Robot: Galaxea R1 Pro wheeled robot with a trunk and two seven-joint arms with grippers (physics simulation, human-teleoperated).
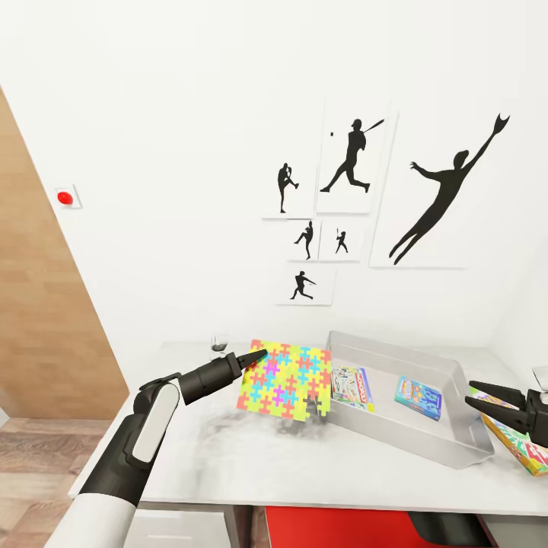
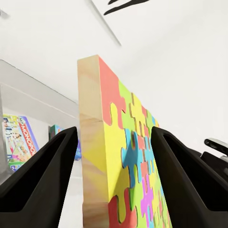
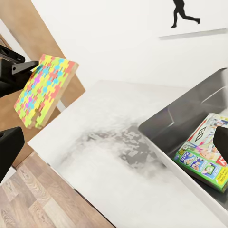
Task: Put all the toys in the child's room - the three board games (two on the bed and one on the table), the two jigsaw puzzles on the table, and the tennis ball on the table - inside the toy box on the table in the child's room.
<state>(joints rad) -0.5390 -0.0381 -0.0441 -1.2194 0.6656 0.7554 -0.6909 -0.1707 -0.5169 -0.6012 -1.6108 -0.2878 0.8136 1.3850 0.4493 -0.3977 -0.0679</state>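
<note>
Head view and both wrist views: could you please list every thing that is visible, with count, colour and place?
jigsaw puzzle: one, multicoloured, held off the table, left of the toy box
toy box: one, light grey, on the table
board games in the toy box: two, one green-edged, one blue
board game outside the box: one, yellow-orange, on the table under the right gripper
table: one, light grey
glass: one, clear, at the table's back edge
baseball pictures: six, black on white, on the wall
red button: one, on the wall
left gripper: shut on the jigsaw puzzle
right gripper: open, beside the box's right end
</note>
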